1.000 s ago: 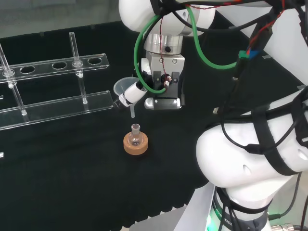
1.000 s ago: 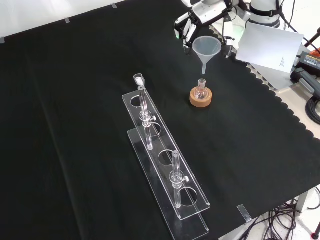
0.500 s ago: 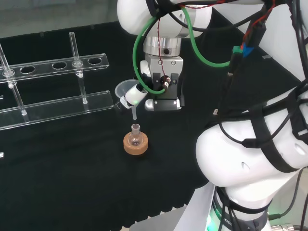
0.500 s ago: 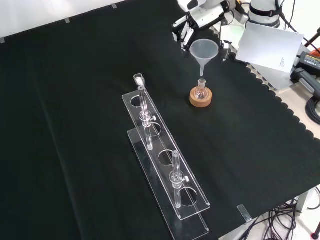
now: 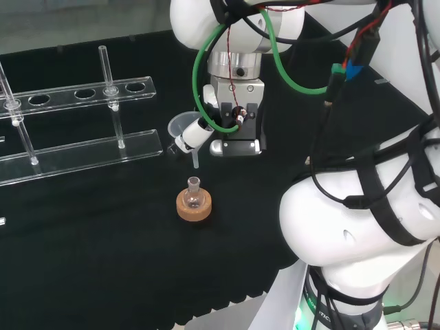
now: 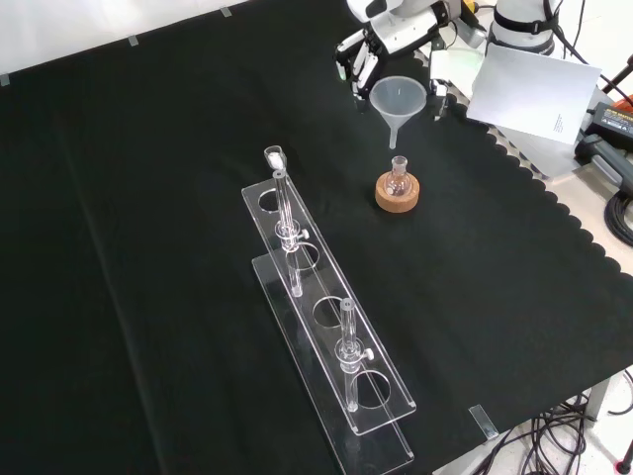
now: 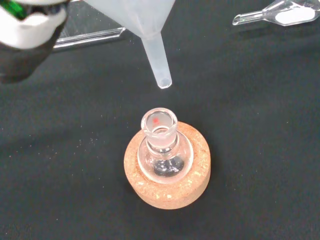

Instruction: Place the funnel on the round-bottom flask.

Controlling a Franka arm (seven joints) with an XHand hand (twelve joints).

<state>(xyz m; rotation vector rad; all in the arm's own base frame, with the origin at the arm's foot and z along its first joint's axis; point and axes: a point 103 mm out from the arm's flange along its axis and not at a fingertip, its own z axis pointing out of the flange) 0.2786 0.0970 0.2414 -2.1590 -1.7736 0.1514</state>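
While robot hand [image 5: 196, 134] grips funnel [image 6: 398, 100], flask [image 7: 162, 150] sits below.

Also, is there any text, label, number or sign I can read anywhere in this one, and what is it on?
No readable text.
White sheet beside the cloth in the front view: a small dark mark, too small to read.
Funnel, round-bottom flask and cork ring: no markings.

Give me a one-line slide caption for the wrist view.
Funnel stem hanging just above the open neck of the round-bottom flask, which sits upright in its cork ring on black cloth.
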